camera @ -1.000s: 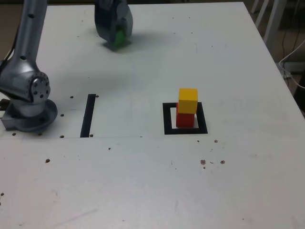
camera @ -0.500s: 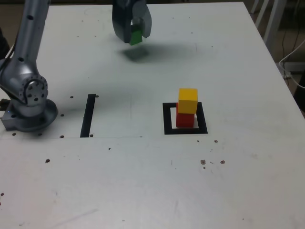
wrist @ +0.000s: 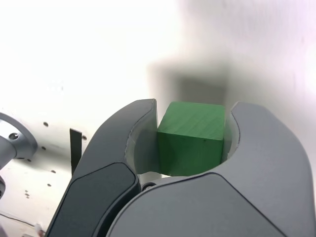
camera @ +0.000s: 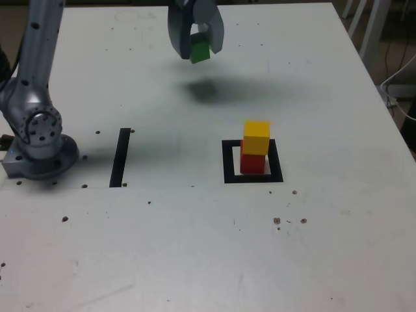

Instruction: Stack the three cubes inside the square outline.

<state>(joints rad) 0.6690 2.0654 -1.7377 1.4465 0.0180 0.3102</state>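
The green cube (camera: 199,49) hangs well above the table at the back, clamped between the grey jaws of my gripper (camera: 198,47); its shadow falls on the white surface below. The wrist view shows the same green cube (wrist: 192,136) filling the gap of the gripper (wrist: 193,143), both curved jaws pressed on its sides. On the exterior view's right, the yellow cube (camera: 256,137) sits on the red cube (camera: 252,162), slightly offset, inside the black square outline (camera: 228,164). The gripper is behind and to the left of that stack.
The arm's silver base (camera: 39,140) stands at the exterior view's left. A straight black strip (camera: 120,157) lies on the table between base and outline. Chair legs and cables (camera: 390,58) show past the table's right edge.
The gripper has carried the green cube up off the table and rightward in the exterior view, toward the stack. The yellow and red cubes have stayed put.
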